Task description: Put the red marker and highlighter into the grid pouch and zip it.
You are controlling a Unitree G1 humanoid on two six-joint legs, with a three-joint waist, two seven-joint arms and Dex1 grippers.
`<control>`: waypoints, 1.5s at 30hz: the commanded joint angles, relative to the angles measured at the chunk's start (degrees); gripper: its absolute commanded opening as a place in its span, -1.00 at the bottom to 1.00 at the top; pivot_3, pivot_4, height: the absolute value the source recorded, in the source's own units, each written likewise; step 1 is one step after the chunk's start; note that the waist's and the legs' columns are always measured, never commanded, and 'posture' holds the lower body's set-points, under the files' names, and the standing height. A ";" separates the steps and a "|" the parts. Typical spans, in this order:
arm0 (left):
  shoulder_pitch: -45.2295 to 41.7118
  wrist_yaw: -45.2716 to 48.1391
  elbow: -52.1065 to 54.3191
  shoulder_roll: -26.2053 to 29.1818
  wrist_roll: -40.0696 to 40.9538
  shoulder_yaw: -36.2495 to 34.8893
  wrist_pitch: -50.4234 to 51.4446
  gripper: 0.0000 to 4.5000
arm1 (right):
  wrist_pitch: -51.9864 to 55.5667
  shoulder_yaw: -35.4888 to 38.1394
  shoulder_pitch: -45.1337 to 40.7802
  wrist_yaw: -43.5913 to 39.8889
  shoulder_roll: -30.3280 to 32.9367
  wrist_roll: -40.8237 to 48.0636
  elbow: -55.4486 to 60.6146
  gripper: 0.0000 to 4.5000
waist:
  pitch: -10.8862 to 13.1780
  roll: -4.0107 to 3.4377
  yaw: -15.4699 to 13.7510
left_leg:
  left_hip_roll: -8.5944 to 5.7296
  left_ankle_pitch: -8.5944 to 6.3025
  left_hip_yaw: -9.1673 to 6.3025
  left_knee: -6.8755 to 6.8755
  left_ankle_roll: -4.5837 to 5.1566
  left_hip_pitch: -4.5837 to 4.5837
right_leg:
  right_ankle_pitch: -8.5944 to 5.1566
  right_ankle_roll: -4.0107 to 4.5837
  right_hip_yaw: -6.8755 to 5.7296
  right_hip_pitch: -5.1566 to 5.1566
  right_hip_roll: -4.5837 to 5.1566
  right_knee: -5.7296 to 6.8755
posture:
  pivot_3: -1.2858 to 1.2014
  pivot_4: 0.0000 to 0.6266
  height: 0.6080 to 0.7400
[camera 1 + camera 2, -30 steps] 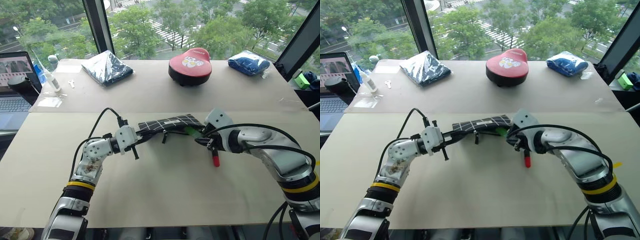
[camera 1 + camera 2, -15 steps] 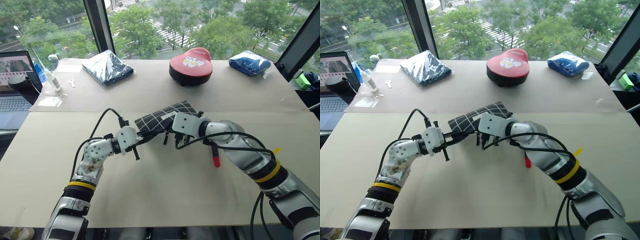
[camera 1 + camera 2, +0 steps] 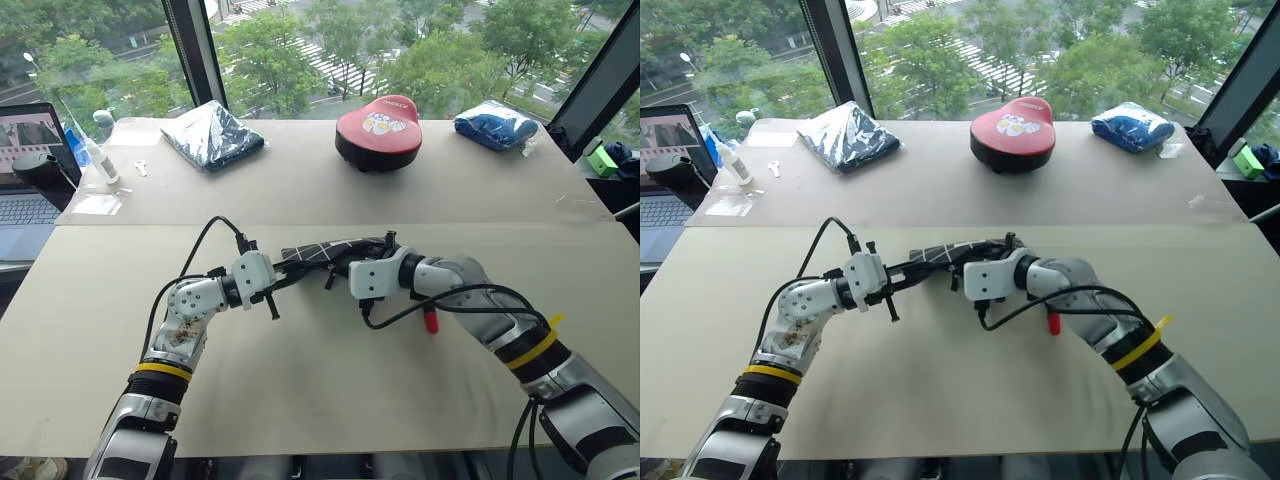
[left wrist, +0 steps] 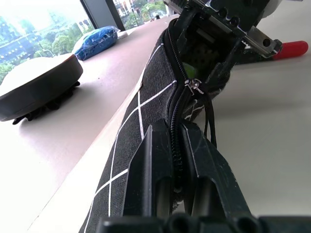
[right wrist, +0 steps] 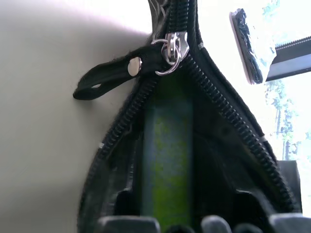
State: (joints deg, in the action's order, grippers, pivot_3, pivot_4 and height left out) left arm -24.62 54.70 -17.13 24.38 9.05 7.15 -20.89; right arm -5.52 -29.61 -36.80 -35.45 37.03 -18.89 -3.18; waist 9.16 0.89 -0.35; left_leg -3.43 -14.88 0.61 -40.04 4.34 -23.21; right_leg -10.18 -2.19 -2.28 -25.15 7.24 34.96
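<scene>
Spanning the middle of the table (image 3: pixel 320 400), the grid pouch (image 3: pixel 318 250) is clamped at one end by the left gripper (image 3: pixel 272 288). Its unzipped mouth is straddled by the right gripper (image 5: pixel 170 221), fingers spread. The highlighter (image 5: pixel 167 160) is seen inside. The red marker (image 3: pixel 431 321) is left on the table beside the right arm.

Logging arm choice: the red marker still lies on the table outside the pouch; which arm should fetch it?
Right. The red marker lies beside the right arm, and the left gripper is shut on the grid pouch edge.
</scene>
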 commanded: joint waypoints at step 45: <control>-1.04 -1.83 -1.16 -1.96 1.34 -2.39 0.48 -1.00 | 80.29 31.59 17.50 11.83 0.64 39.74 29.07 0.46 | 0.00 0.01 -0.89 | 0.04 -0.26 -0.08 -0.03 0.44 -0.08 | 0.04 0.06 -0.04 0.00 0.12 -0.01 | 0.03 -0.52 1.00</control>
State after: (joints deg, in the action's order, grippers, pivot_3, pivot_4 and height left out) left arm -24.79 53.24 -19.91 22.57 9.84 5.18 -20.14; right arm 75.09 1.87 -19.81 -24.58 37.74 21.44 25.37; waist 9.16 0.90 -1.24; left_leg -3.39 -15.14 0.53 -40.07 4.78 -23.28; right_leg -10.15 -2.13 -2.32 -25.14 7.35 34.95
